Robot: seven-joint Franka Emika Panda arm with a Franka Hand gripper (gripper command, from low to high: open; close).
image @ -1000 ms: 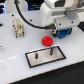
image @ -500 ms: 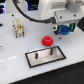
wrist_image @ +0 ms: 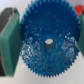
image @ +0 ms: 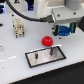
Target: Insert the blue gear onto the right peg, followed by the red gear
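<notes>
My gripper (image: 63, 29) is shut on the blue gear (image: 64, 31) and holds it in the air toward the exterior view's right, above and beyond the plate (image: 31, 54). In the wrist view the blue gear (wrist_image: 47, 42) fills the picture, centre hole showing, with green fingers (wrist_image: 9, 42) pressed on both sides. The red gear (image: 46, 40) lies on the white table just behind the plate. The right peg (image: 50, 50) stands dark and upright on the plate, below and to the left of the gripper. A shorter pin (image: 36, 57) stands further left.
A small white and tan block (image: 19, 27) stands at the back on the exterior view's left. Dark equipment (image: 4, 11) sits at the far left edge. The robot arm's white body (image: 42, 7) fills the upper middle.
The gripper with the blue gear has come slightly higher in the exterior view, farther from the table. The red gear and plate have not moved.
</notes>
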